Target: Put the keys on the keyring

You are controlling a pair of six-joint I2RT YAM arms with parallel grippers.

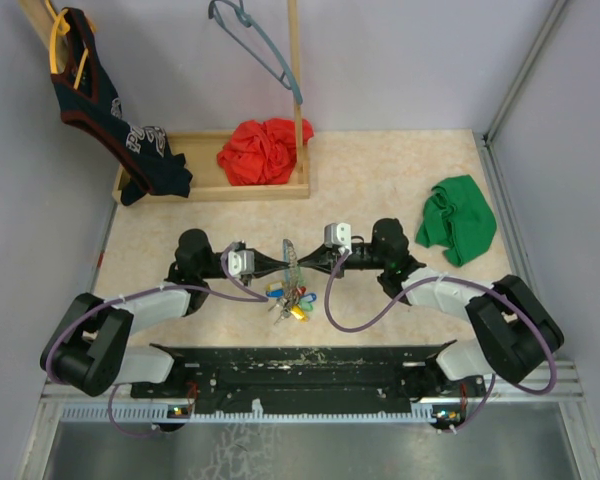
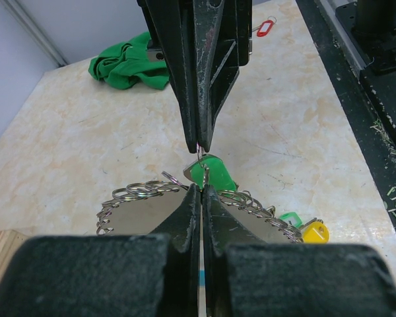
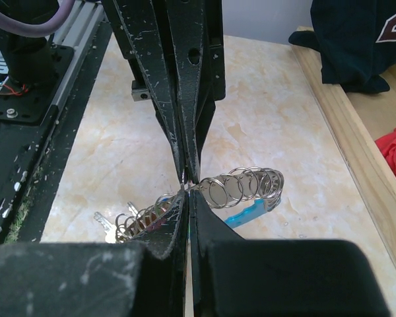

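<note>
The left gripper (image 1: 280, 263) and the right gripper (image 1: 305, 262) meet tip to tip over the middle of the surface (image 1: 380, 190), nearer its near edge. Both are closed, and the right appears to pinch the small ring of a green-headed key, and the left the thin wire of the keyring (image 1: 292, 256), which stands on edge between them. The keys (image 1: 288, 300) hang in a loose bunch below it, some seeming to reach the surface.

The hoop looks like stiff, smooth metal wire: light, slippery, and liable to swing or twist in a narrow pinch. It is best taken on a bare stretch, clear of the strung rings.

The keys ride on small shiny split rings (image 3: 247, 183) packed like a coil, so they should slide and jangle freely. Their heads are hard plastic: a green head (image 2: 211, 173), a yellow head (image 2: 315, 232) and a blue head (image 3: 245, 212). The flat blades are bare silver.

A red tag (image 2: 265, 28) lies apart on the surface beyond the right gripper. It looks thin and flat, probably easiest to pinch by its edges.
</note>
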